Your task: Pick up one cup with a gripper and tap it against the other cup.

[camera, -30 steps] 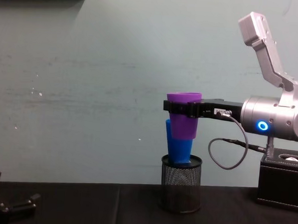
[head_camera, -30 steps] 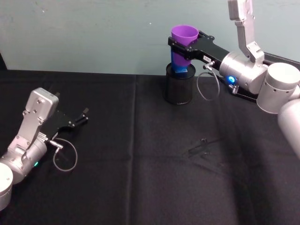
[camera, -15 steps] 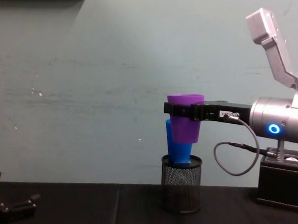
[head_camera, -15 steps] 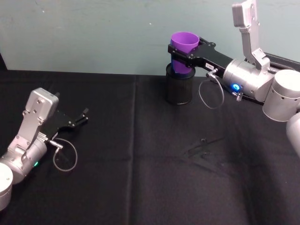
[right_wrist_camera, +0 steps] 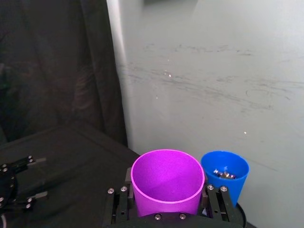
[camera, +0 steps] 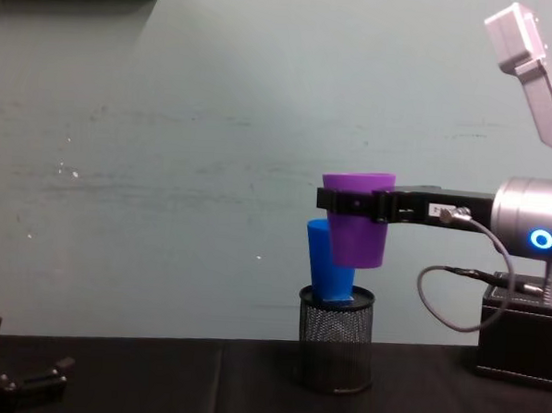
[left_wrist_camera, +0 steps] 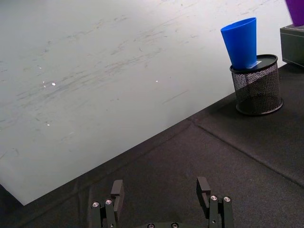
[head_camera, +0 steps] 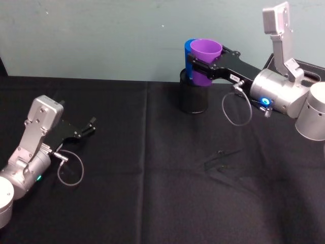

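Right hand (camera: 355, 203) clamps smooth purple plastic tumbler (camera: 358, 245), lifted just beside bright blue plastic tumbler (camera: 321, 260) standing on black wire-mesh holder (camera: 335, 353). Pickup done; contact unclear, tap judged pending. Left hand (head_camera: 85, 130) spread, idle at desk (head_camera: 152, 178).

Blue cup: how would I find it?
At the far edge of the black table, by the wall, stands a black mesh pen holder. The blue cup stands on top of it; the purple cup beside it hangs in the right gripper.
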You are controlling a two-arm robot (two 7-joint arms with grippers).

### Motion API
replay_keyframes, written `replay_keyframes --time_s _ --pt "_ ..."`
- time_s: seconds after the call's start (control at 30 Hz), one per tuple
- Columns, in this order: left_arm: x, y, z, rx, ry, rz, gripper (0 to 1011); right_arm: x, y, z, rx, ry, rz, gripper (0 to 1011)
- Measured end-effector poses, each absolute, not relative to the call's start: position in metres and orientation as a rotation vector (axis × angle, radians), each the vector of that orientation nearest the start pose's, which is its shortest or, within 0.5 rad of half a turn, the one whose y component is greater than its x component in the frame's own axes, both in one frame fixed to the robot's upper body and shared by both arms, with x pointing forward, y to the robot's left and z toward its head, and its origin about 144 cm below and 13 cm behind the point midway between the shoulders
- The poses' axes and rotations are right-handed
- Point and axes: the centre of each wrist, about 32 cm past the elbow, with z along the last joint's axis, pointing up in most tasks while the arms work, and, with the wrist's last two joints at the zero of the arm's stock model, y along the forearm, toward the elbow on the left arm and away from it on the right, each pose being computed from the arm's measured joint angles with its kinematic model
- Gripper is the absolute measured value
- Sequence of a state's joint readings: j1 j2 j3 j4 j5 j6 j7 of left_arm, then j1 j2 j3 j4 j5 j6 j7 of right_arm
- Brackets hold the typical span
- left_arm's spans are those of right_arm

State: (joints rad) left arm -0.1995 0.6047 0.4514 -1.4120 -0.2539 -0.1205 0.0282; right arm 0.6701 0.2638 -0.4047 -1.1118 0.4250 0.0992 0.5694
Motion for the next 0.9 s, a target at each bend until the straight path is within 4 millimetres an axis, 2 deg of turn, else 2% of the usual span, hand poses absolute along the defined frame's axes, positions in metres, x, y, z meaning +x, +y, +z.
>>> replay_keyframes --time_s 0.37,0.9 --pt "0.489 0.310 1.140 0.304 -0.285 1.248 1005 0.598 -0.240 1.246 -0.029 0.000 -0.754 743" --pt "0.489 0.310 1.140 0.304 -0.285 1.248 1005 0.561 -0.250 1.223 -0.051 0.021 -0.734 743"
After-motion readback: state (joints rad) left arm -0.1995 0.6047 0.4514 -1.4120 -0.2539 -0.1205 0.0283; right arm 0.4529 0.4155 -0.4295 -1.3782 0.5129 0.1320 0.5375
